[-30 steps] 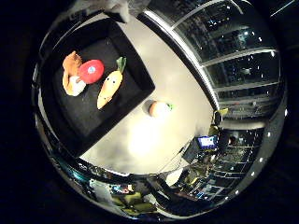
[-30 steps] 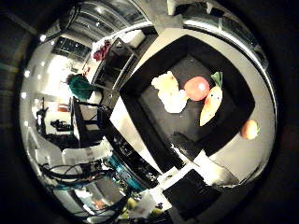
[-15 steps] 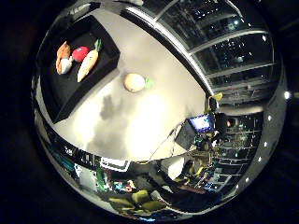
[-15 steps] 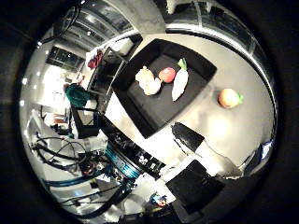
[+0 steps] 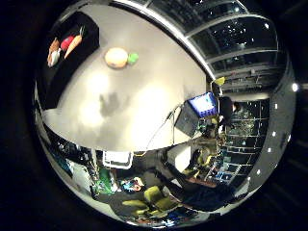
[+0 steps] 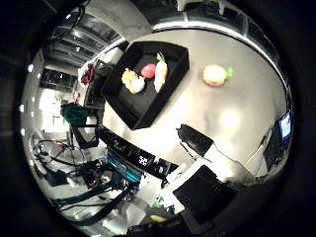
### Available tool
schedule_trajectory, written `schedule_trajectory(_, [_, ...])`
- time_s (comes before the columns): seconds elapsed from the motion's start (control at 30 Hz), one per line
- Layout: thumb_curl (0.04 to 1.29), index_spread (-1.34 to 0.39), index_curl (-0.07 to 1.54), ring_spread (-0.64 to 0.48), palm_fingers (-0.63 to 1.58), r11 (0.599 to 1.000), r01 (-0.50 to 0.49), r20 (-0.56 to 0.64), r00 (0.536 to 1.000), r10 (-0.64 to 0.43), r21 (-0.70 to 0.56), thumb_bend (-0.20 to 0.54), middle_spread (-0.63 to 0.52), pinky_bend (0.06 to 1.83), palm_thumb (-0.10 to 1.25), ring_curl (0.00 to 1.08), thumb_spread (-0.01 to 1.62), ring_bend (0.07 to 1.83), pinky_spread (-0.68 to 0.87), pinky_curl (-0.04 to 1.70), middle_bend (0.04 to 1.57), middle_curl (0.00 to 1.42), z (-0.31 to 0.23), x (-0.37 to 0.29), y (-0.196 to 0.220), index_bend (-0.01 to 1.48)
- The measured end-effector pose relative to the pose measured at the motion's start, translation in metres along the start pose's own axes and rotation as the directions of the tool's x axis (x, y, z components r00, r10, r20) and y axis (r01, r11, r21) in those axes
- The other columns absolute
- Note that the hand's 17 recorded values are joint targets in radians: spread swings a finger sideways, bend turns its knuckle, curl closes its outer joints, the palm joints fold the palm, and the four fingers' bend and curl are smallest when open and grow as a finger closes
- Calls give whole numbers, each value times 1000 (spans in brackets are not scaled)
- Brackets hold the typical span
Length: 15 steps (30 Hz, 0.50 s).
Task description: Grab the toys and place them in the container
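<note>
Pale tabletop (image 5: 144,96) fills my view, workshop clutter beyond its edge. One toy left out: a round orange plush (image 6: 215,75) with a green tuft, lying alone on the table just beside the black container (image 6: 174,74). It looks soft, light and squashy to me; I'd close round its plump middle, not the tuft. Inside the container already lie a carrot toy (image 6: 160,73), a red toy (image 6: 148,70) and a yellow-and-white toy (image 6: 133,81). My hand (image 6: 207,153) shows only in part; I can't tell spread or curled.
</note>
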<state>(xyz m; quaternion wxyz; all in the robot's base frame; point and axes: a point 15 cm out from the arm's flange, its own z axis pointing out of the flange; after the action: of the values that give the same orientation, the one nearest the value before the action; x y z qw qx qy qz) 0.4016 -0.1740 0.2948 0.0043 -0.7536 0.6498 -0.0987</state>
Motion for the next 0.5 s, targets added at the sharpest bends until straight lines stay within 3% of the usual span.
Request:
schedule_trajectory(0.23, [365, -380, 248, 30, 214, 997, -64, 6, 998, 64, -35, -24, -22, 547, 718, 222, 1020, 525, 378, 282, 358, 335, 64, 44, -1, 152])
schedule_trajectory(0.5, [362, -379, 249, 24, 215, 997, -63, 15, 998, 63, -47, -24, -25, 545, 718, 219, 1020, 529, 371, 270, 365, 333, 99, 74, -50, 151])
